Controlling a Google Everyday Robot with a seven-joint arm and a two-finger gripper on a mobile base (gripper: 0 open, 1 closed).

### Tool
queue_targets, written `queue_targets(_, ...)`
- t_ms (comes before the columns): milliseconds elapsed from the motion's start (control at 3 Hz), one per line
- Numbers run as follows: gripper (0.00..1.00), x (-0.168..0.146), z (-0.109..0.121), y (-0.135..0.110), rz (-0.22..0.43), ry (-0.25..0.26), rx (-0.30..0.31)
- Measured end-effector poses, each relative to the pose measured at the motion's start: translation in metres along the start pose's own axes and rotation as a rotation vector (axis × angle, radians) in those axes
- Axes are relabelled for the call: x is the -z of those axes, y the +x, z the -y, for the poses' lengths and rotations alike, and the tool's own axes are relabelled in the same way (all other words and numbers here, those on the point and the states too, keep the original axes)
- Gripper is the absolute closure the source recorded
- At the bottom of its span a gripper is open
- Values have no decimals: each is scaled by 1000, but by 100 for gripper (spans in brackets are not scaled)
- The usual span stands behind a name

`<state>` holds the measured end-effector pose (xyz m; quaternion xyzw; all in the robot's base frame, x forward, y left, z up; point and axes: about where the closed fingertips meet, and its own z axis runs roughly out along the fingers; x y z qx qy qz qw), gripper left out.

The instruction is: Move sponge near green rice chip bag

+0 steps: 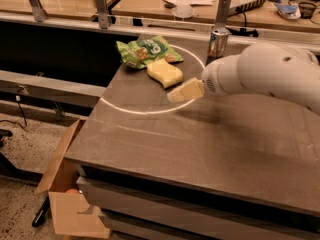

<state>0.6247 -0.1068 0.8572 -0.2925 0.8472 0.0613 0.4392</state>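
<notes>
- Since the pale yellow, wavy-edged foam sponge (165, 73) already lies flat on the grey-brown tabletop (200, 144) just beside the bright green crinkled foil rice chip bag (146, 51), I judge the placing done and only a clean retreat left.
- From where I stand, the pale-tipped gripper (184, 91) at the end of the bulky white arm (270, 76) hangs low over the table, near the sponge's right corner but apart from it.
- Whether that gripper is wide or narrow I cannot tell; it carries nothing that I can see, for the sponge lies clear of it.
- To finish well, I would draw the gripper up and away to the right, so that it does not drag the soft foam back off its spot.
- I would also keep the arm's elbow clear of the slim silver-and-blue drink can (218, 41) standing upright behind it, which looks easy to topple.
- Both sponge and bag sit inside a thin white ring (130, 110) marked on the table's far left part.
- Counting: one sponge, one green bag, one can, one arm with one gripper.
- One open brown cardboard box (62, 194) stands on the floor by the table's left corner.
</notes>
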Motion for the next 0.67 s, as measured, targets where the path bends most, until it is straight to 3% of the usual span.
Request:
queue_targets(333, 0, 65, 42, 45, 4, 77, -82)
queue_targets(667, 0, 65, 42, 45, 4, 78, -86)
